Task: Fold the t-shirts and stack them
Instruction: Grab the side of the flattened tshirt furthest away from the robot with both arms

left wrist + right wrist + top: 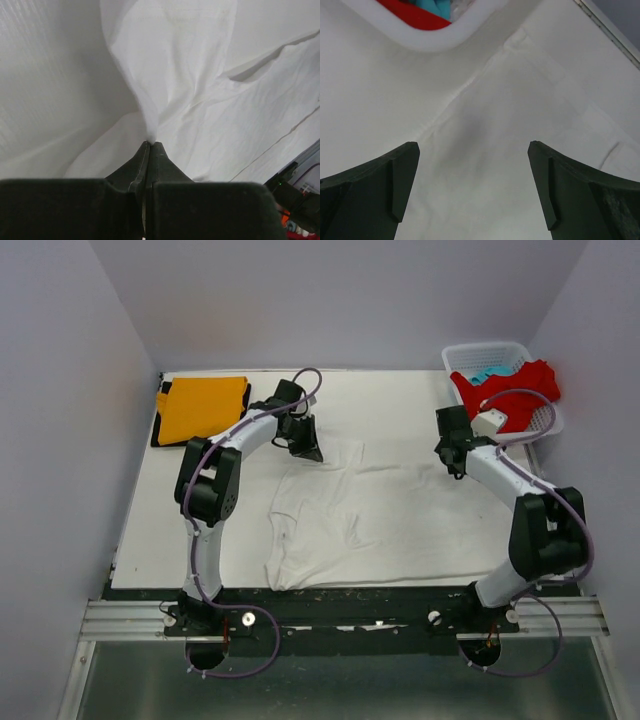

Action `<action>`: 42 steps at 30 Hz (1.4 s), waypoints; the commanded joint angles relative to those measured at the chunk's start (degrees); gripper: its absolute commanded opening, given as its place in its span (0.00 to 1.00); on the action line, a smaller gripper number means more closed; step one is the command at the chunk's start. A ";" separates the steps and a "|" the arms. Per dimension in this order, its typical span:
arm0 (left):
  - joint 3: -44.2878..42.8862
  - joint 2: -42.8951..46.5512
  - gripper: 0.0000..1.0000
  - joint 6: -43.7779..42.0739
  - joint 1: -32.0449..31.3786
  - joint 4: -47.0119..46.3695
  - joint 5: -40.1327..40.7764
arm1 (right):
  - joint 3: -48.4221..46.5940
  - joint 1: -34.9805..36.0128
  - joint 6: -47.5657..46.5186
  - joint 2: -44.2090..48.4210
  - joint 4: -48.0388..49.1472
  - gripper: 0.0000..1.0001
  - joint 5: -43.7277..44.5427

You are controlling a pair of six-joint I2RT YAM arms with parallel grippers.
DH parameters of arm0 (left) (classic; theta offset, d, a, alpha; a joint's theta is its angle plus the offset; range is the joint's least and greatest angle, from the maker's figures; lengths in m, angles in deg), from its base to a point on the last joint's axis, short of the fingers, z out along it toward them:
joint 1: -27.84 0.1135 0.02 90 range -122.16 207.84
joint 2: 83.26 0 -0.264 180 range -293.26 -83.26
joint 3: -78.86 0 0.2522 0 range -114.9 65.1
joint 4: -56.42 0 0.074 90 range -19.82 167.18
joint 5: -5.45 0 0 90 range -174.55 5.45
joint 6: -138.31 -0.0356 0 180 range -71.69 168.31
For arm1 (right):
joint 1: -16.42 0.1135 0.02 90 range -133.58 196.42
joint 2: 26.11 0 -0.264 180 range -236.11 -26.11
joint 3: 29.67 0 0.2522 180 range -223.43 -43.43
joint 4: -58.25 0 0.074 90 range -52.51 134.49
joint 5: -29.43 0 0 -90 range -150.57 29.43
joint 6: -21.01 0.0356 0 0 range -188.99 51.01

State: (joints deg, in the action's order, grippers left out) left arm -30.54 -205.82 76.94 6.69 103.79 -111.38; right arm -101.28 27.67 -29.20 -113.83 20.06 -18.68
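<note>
White t-shirt: large, spread rumpled across the middle of the worktop, between the 2 arms, creased and not yet folded.
Left hand: fingers pressed together on a small pinch of the white t-shirt at its far left corner; in the wrist view the cloth rises from the tips in a narrow peak.
Right hand: fingers wide apart, holding nothing, poised over the far right part of the white t-shirt, just beside the basket.
Orange t-shirt: folded flat at the far left corner of the worktop, with black cloth showing at its edge underneath.
Basket contents: a red t-shirt spills over the rim; a light blue t-shirt lies behind it.
How it will likely handle: light, thin and limp; it looks set to sag, bunch and drag from any single pinch, and nothing about it seems fragile.
Where to hold: probably the edges and corners, such as shoulders, sleeves or hem, with 1 hand at each end so the span between stays taut.
Risk: a pinch this shallow may slip free once the cloth's weight pulls on it.
</note>
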 commanded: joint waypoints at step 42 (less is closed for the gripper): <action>9.92 9.18 0.00 -3.21 5.68 -8.12 0.64 | -19.65 -3.55 4.65 -33.40 -5.29 0.19 18.20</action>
State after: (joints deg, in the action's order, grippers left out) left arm -21.10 -199.35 75.06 12.03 96.95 -109.85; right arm -121.47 24.56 -25.11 -145.50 14.01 -0.50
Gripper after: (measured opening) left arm 0.009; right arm 0.193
